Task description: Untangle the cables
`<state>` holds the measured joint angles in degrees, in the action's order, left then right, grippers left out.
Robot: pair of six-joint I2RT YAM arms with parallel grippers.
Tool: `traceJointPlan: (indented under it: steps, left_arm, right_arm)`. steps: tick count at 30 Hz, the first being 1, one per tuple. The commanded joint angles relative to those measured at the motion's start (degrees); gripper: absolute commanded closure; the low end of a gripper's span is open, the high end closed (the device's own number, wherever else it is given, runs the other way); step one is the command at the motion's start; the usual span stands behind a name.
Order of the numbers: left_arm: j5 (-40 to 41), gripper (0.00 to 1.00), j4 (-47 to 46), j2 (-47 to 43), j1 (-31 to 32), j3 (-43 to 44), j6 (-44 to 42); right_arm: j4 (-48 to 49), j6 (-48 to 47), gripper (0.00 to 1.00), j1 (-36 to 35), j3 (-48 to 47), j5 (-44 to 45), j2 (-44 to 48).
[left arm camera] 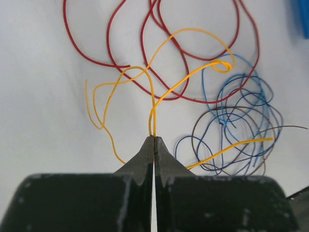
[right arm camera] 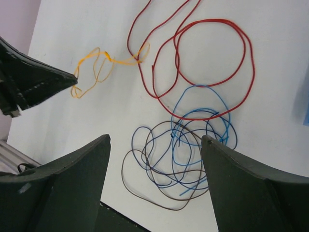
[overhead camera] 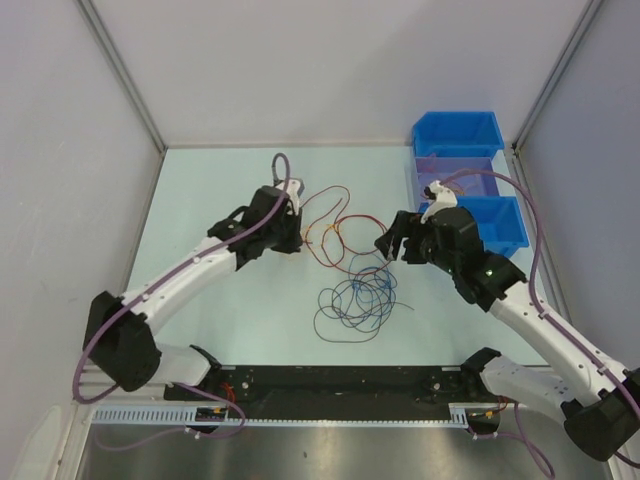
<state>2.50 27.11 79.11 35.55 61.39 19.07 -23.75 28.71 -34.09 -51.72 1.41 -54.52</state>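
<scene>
Separation step: left jaws are clenching the orange cable (left arm camera: pixel 152 123), which is hanging from them beside the red loops (right arm camera: pixel 212 21). Right jaws are hovering released above the blue-brown tangle (right arm camera: pixel 178 145). Next, probably: drawing orange clear.

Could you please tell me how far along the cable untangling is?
Nothing looks fully separated: the red cable crosses both the orange cable and the blue-and-dark knot. In hand: the left end effector is shut on the orange cable. The right end effector hangs open above the knot, left to sort.
</scene>
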Motion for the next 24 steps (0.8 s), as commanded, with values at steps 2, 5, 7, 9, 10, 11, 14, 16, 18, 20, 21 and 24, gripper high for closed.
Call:
traceJointPlan:
  steps: [2,5,7,9,10,11,14,16,18,20,21,24]
  left_arm:
    - [-7.94,1.00,3.12,-6.77,-1.62,1.72,-0.96]
    - [-10.31,1.00,3.82,-9.76,-1.71,1.54,-2.89]
    - [-11.29,1.00,4.35,-11.86,-1.80,1.54,-4.82]
    - [-13.48,1.00,5.05,-13.01,-1.80,1.81,-6.06]
    - [-13.84,1.00,4.97,-13.54,-1.80,1.37,-7.02]
    - [-13.84,1.00,4.88,-14.59,-1.80,1.19,-7.46]
    - [-14.37,1.00,4.79,-16.09,-1.80,0.14,-8.78]
    - [-15.68,1.00,4.53,-16.53,-1.80,-0.65,-9.31]
    - [-16.82,1.00,4.00,-17.06,-1.80,-1.53,-9.40]
    - [-17.35,1.00,3.56,-17.58,-1.80,-1.88,-9.58]
    - [-17.88,1.00,3.39,-17.67,-1.80,-2.23,-9.58]
    - [-18.85,1.00,2.60,-18.11,-1.80,-2.85,-9.58]
  right_arm:
    - [6.85,3.98,0.19,-1.77,-0.22,-5.62,-3.22]
    - [10.89,5.39,0.18,-3.18,-0.22,-8.08,-5.68]
    - [13.19,6.62,0.17,-3.62,-0.22,-10.54,-7.60]
    - [16.09,8.11,0.15,-3.79,-0.22,-13.08,-8.84]
    - [17.06,8.90,0.15,-3.79,-0.22,-13.80,-10.15]
    - [18.63,9.52,0.15,-3.79,-0.22,-14.50,-10.77]
    - [21.54,12.50,0.14,-3.97,-0.22,-16.96,-13.41]
    - [24.95,14.88,0.14,-4.32,-0.22,-18.10,-15.34]
    - [26.99,16.55,0.14,-5.20,-0.22,-19.25,-16.49]
    - [29.71,18.57,0.14,-5.90,-0.22,-19.95,-18.15]
    - [30.42,19.27,0.14,-6.51,-0.22,-20.13,-18.86]
    - [33.41,22.26,0.14,-7.13,-0.22,-21.01,-20.97]
